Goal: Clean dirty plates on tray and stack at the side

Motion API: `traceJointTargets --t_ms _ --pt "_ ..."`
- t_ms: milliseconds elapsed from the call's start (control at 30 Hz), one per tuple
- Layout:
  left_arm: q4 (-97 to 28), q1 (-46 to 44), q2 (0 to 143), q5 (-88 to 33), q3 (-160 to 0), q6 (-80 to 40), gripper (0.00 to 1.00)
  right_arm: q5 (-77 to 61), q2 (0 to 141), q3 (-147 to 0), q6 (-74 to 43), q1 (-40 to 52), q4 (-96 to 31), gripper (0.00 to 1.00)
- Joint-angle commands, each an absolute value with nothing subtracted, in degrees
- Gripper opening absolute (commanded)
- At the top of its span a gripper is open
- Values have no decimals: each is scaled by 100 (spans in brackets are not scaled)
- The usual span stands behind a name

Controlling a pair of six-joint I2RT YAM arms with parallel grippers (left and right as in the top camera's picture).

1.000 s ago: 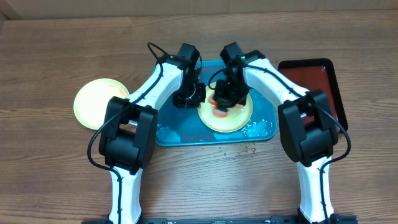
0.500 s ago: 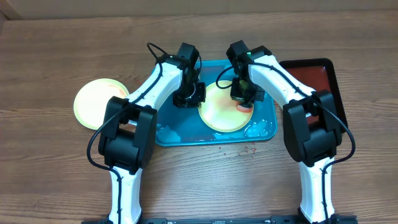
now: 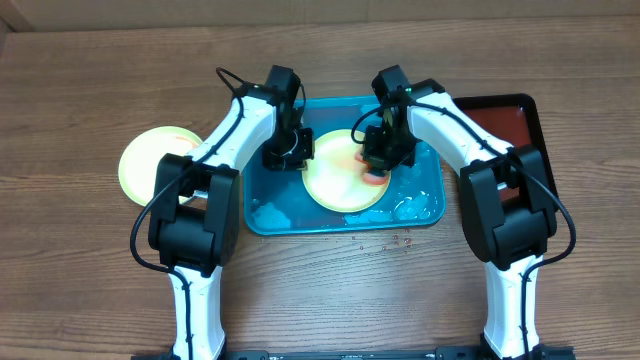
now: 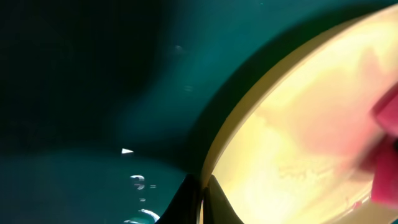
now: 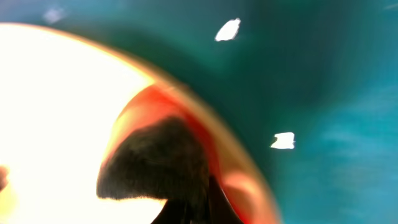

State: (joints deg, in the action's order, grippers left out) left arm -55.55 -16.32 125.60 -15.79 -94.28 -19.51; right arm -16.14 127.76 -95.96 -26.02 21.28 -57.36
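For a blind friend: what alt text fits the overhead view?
Two white-and-black robot arms reach over a teal tray holding a yellow-green plate: left jaws at its rim, right jaws pressing a pink sponge onto it. A second plate sits on the wooden table left; a dark red tray right.

1. On the tray [image 3: 270,190], the yellow-green plate [image 3: 340,188] has its right rim partly hidden under the right gripper in the overhead view.
2. Left of the tray, the left arm [image 3: 235,125] covers the second plate [image 3: 145,165] at its right edge; whether it is one plate or a stack is unclear.
3. Right of the tray, the right arm [image 3: 460,125] hides part of the dark red tray [image 3: 515,125].
4. The left wrist view cuts the left gripper [image 4: 203,186] down to fingertips closed on the plate's rim; the pink blur [image 4: 387,134] is unidentifiable.
5. The right wrist view is smeared, so the right gripper [image 5: 193,208] and the dark shape [image 5: 155,162] are unreadable.
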Motion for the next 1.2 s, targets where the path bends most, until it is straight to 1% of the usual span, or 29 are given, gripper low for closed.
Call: traceJointTargets --t_ms 0,233,400,533,667,900,1033,1167 --pt "-5524 -1656 12580 -1514 -9524 -1929 4 -2880 13275 -9262 -2556 2696 -5415 4" --pt "-5544 -1656 12578 -1511 -9524 -1927 4 -2897 13275 -9264 -3181 2917 -4751 4" --pt "-5548 -1608 12578 -1509 -9524 -1929 4 -2770 13233 -9275 -3306 2615 -4692 4" --pt "-5553 -1509 12580 -1509 -9524 -1927 4 -2681 12925 -9275 -3210 2300 -4779 4" --pt "-5551 -1352 12578 -1494 -9542 -1726 4 -2296 12248 -9275 -2912 2102 -5011 4" --pt "-5621 -1273 12258 -1223 -9666 -1260 4 -2182 10530 -9275 -2648 1697 -5636 4" --pt "-5636 -1302 11784 -681 -9666 -1170 4 -1977 9631 -9275 -2502 1299 -5964 4" --pt "-5636 -1361 11227 -106 -9666 -1153 4 -1435 8973 -9275 -2499 825 -6285 4"
